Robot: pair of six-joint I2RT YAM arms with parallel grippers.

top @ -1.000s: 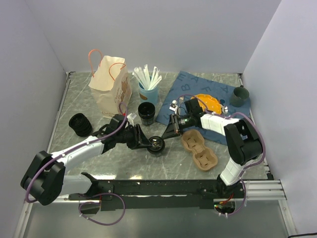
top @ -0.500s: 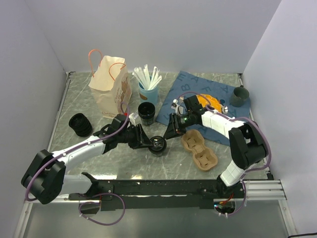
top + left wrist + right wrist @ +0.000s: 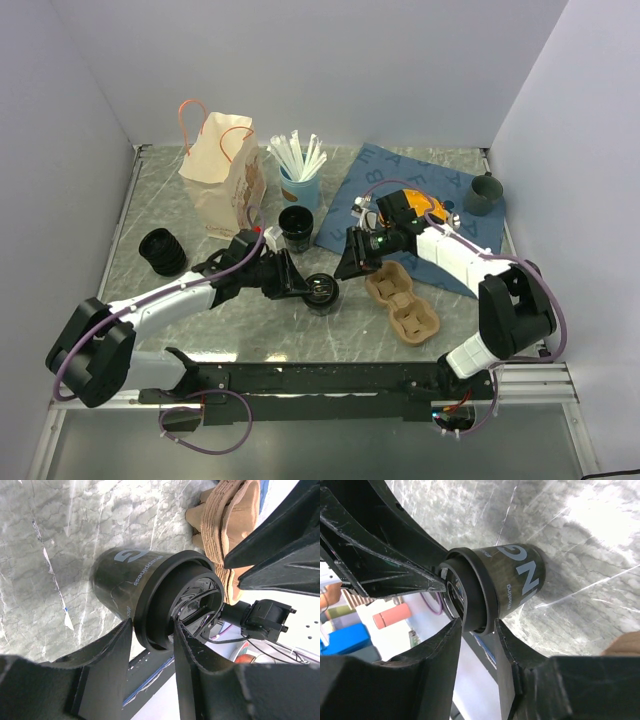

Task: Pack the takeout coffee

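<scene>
toward the middle of the tabletop's near edge stands the takeout coffee (image 3: 321, 291). the left arm stretches low from the near left corner, left claw (image 3: 304, 288) pinching its lid (image 3: 156, 596). the right arm bends in opposite, right claw (image 3: 339, 276) partly open astride the rim.

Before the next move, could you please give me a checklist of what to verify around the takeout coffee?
1. Left gripper closed on the takeout coffee at its rim: ok.
2. Lid on the cup: ok. Fully seated: cannot tell.
3. Right gripper clear of the cup: cannot tell. Its fingers stand apart but flank the lid in its wrist view.
4. Cup carrier sockets empty: ok.
5. Paper bag upright: ok. Mouth open enough: cannot tell.
</scene>
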